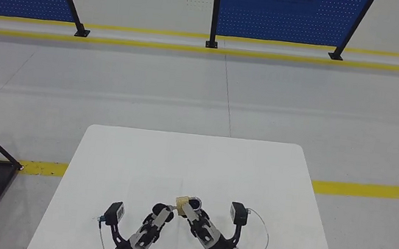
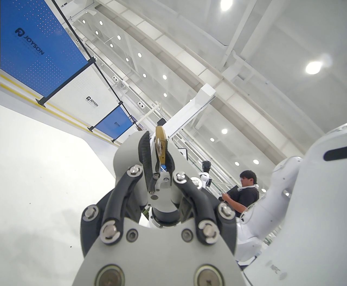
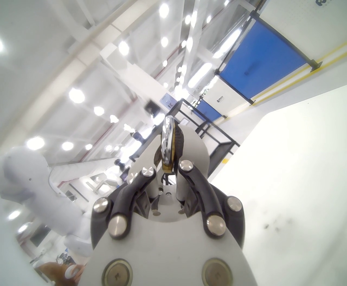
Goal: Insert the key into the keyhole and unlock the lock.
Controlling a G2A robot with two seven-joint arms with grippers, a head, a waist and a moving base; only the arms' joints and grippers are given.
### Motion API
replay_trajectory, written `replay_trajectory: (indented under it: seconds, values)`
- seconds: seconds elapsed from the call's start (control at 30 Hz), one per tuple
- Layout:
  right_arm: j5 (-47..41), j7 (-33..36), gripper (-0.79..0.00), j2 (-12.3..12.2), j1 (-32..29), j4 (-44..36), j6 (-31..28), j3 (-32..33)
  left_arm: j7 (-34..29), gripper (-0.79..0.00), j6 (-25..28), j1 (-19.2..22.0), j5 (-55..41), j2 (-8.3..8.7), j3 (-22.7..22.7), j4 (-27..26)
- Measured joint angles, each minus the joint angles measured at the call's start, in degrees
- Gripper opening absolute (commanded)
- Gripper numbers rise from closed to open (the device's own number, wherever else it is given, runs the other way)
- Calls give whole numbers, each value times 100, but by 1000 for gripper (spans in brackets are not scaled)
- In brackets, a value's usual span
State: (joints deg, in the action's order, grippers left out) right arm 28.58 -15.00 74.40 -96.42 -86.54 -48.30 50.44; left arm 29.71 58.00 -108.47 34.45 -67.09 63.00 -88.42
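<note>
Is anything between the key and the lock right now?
Nothing visible. The left gripper holds the key, the right gripper holds the lock, close together over the table; the keyhole itself cannot be seen.

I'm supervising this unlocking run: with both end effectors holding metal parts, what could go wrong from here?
1. The left end effector has the small silver metal piece at its pads; pushing force could twist or slip it.
2. The right end effector grips the brass-coloured metal piece narrowly, so slight misalignment may jam the insertion.
3. Both are held over the white table; a dropped part could bounce away.
</note>
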Motion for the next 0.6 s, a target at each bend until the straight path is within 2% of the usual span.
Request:
replay_trajectory:
  seconds: [0.27,0.33,0.6]
  values:
    - [-9,99,-785,-11,-24,-16,-15,26,120,-696,0,100,45,79,-85,89]
    - [-19,126,-785,-14,-26,-15,-19,33,145,-785,0,117,85,91,-97,112]
    - [-6,219,-785,-24,-50,-51,-8,50,351,-785,0,127,469,103,-96,155]
